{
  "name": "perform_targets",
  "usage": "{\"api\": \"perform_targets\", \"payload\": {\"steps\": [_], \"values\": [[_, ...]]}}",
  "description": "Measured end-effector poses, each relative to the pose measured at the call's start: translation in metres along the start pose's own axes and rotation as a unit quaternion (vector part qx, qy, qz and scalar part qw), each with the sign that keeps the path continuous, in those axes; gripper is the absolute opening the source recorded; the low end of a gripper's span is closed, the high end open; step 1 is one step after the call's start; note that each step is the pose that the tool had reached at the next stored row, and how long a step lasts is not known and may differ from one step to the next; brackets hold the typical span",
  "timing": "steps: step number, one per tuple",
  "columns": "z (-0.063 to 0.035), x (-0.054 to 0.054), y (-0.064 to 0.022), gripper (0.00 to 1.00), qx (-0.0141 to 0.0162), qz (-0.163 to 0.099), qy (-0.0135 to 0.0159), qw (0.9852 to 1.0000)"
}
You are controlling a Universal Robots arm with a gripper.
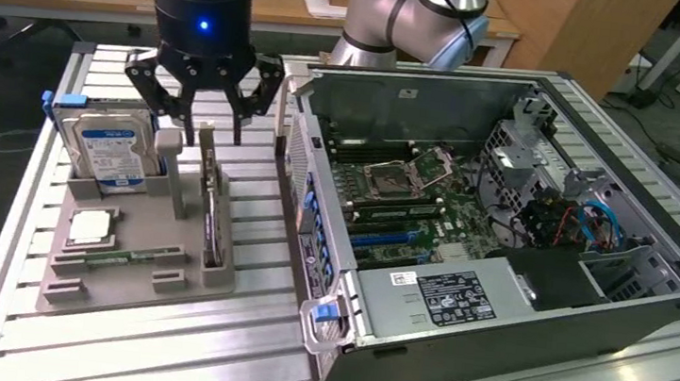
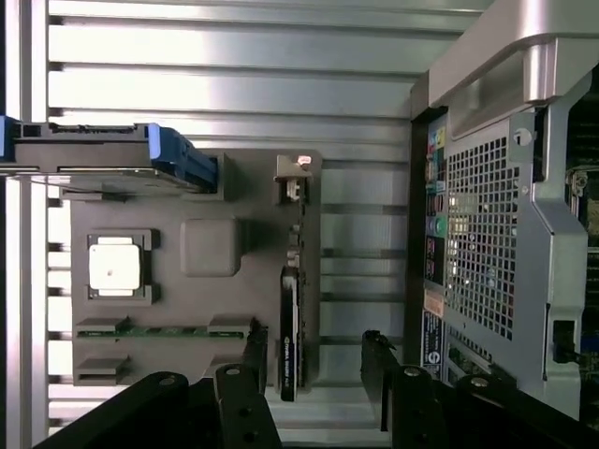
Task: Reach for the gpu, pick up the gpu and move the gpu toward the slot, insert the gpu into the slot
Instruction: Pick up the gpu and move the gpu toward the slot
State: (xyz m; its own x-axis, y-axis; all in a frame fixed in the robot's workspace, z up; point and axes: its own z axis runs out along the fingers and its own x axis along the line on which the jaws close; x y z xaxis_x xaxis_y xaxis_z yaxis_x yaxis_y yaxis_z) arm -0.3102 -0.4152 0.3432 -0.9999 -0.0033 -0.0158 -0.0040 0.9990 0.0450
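**Item: gpu** (image 1: pixel 212 226) (image 2: pixel 289 329). Thin card standing on its long edge in a groove of a grey holder tray (image 1: pixel 147 286). It has a green board, a black cooler block with small pale lettering on its face, and a silver bracket at the end toward the arm.

**Surroundings, by the exterior view's clock with the gpu at centre:**
- Hard drive (image 1: pixel 110 152), silver with a blue-white label, upright in the tray at 10 o'clock.
- Square processor chip (image 1: pixel 90 226), flat in its pocket at 9 o'clock.
- Narrow green memory stick (image 1: pixel 131 257), on edge at 8 o'clock.
- Open computer case (image 1: pixel 499 245), on its side at 3 o'clock, motherboard (image 1: pixel 410 193) exposed. Its perforated rear wall stands just beside the tray.
- All of this rests on a slatted aluminium table (image 1: pixel 171 353).
- Nothing lies over the card's upper edge.

**Fingers** (image 1: pixel 247 105) (image 2: pixel 376 369). Spread wide and holding nothing. They hang at 12 o'clock of the gpu, above its bracket end and clear of it. From the wrist view, the card's cooler end lies between the two fingers, closer to one.
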Motion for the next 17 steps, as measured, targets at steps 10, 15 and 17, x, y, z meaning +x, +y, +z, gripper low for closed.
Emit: {"api": "perform_targets", "payload": {"steps": [10, 15, 17], "values": [[0.0155, 0.005, -0.0073, 0.53, 0.0000, 0.000, 0.0002, 1.0000], [0.0244, 0.010, -0.0074, 0.53, 0.0000, 0.000, 0.0002, 1.0000], [0.0282, 0.012, -0.0075, 0.53, 0.0000, 0.000, 0.0001, 1.0000]]}}
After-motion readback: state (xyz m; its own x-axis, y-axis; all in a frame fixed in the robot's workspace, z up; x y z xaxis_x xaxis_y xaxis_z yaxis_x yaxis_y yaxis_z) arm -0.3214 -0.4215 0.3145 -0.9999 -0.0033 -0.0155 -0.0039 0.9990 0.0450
